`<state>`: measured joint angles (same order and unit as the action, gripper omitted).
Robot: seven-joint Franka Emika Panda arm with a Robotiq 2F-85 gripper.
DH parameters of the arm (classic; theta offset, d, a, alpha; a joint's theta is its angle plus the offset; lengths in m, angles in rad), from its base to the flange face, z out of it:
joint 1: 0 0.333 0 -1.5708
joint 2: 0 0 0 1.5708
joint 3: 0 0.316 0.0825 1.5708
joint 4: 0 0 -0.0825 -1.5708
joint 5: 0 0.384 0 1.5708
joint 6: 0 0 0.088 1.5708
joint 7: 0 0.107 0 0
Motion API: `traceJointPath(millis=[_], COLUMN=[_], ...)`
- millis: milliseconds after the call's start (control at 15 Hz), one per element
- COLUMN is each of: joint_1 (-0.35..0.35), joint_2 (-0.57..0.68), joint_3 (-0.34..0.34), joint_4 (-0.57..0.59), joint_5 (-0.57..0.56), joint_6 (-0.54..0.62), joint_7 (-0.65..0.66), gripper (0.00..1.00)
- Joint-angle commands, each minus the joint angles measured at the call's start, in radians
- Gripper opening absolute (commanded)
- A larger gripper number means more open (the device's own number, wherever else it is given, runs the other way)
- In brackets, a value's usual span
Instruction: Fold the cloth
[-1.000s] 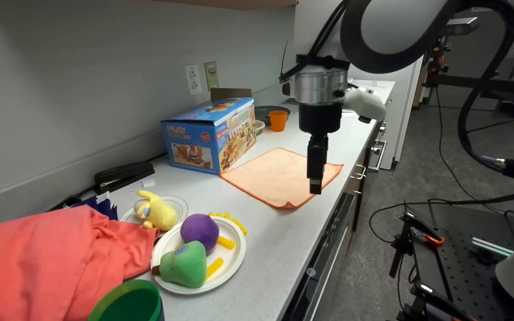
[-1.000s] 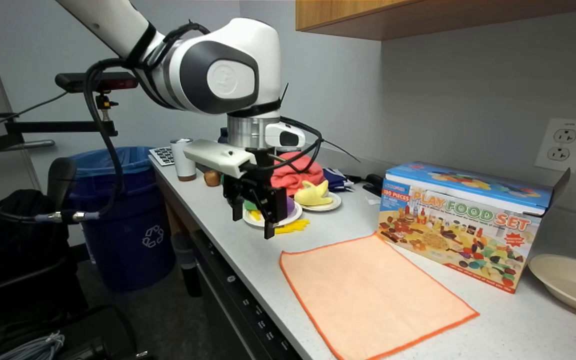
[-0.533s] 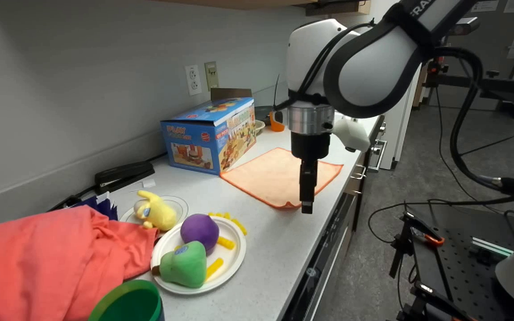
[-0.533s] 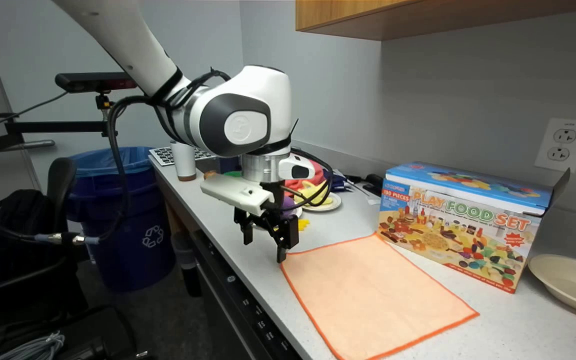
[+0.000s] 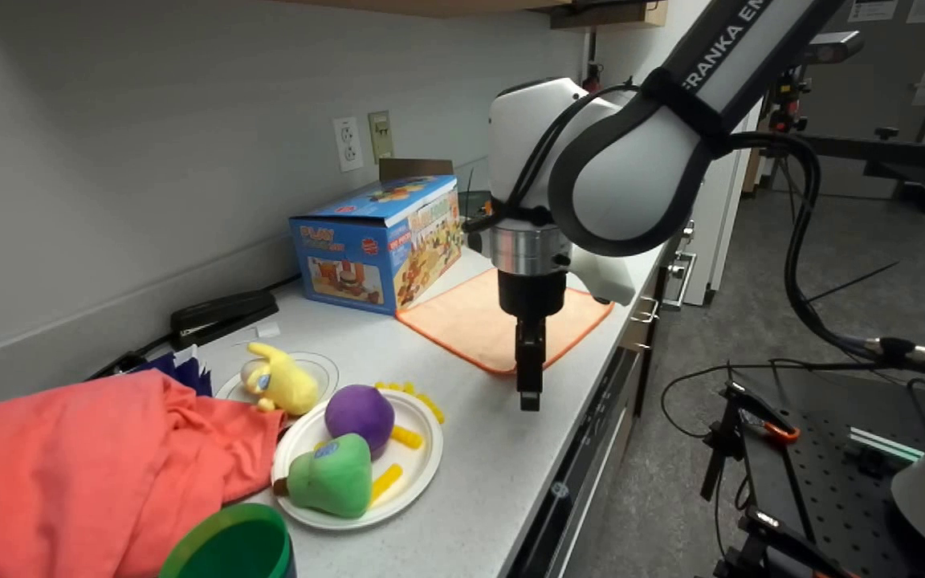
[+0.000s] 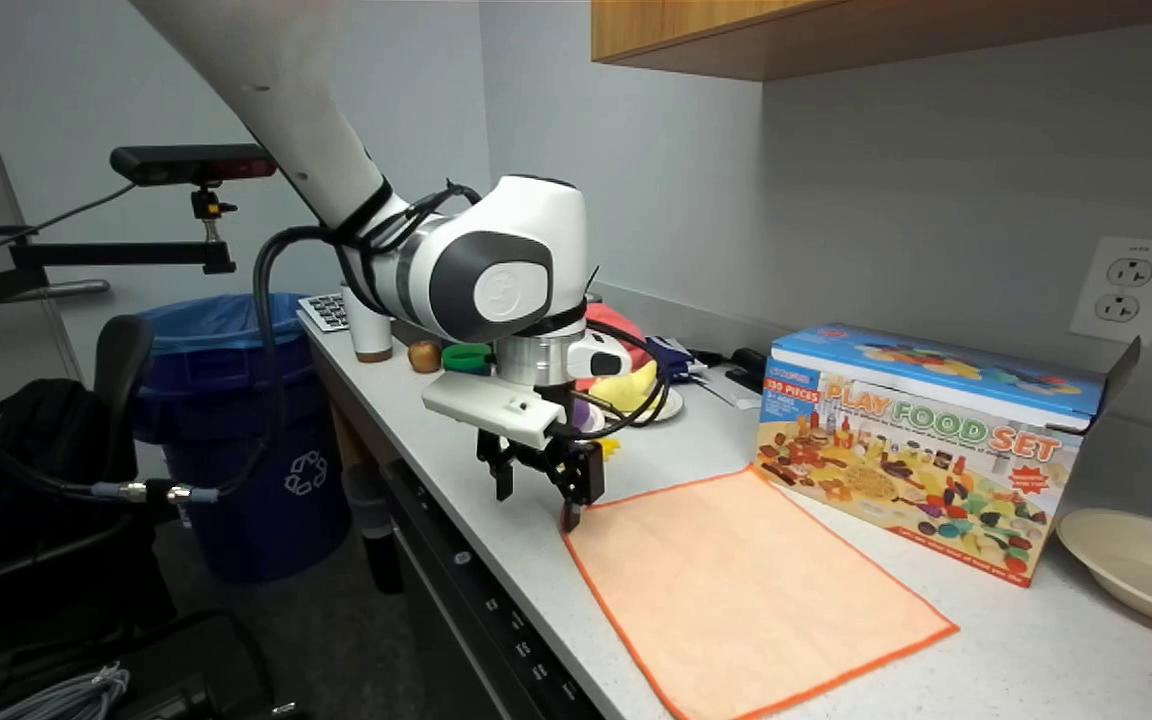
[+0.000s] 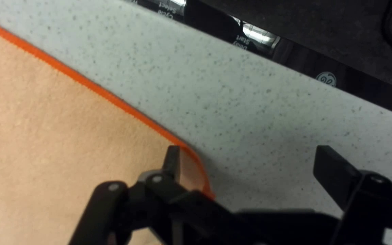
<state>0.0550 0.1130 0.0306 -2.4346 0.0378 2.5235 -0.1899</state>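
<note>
A flat light-orange cloth with a darker orange border lies spread on the counter in both exterior views (image 5: 462,321) (image 6: 746,590) and in the wrist view (image 7: 63,136). My gripper is low over one corner of it in both exterior views (image 5: 530,400) (image 6: 538,506). In the wrist view my gripper (image 7: 248,149) is open with nothing between its fingers. The left finger there is over the cloth just inside the corner, and the right finger is over bare counter. The corner curls up slightly and is partly hidden by the gripper. I cannot tell whether a fingertip touches the cloth.
A blue play-food box (image 5: 342,261) stands beside the cloth, against the wall. A white plate (image 5: 426,474) with toy food and a crumpled red cloth (image 5: 93,474) lie farther along the counter. The counter's front edge (image 7: 267,61) runs close to the cloth's corner.
My gripper has come down and moved toward the cloth's corner, slowing in the last half second. It stays open. The cloth shows no clear movement.
</note>
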Motion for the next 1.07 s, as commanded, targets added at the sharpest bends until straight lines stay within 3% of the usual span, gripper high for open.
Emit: traceJointPath(millis=[0,133,200,333,800,933,1000], joint_1=[-0.015,-0.019,-0.021,-0.019,-0.025,-0.019,-0.014], joint_2=[0.063,0.084,0.093,0.107,0.100,0.085,0.075], joint_3=[0.007,0.009,0.011,0.012,0.018,0.028,0.034], joint_4=[0.069,0.090,0.097,0.111,0.138,0.144,0.147], joint_5=[-0.033,-0.031,-0.023,-0.026,-0.013,0.003,0.006], joint_6=[0.007,0.005,0.005,0.003,-0.022,-0.054,-0.077], joint_7=[-0.040,-0.050,-0.054,-0.050,-0.054,-0.050,-0.043], gripper=[1.00,0.95,0.74,0.69,0.15,0.01,0.00])
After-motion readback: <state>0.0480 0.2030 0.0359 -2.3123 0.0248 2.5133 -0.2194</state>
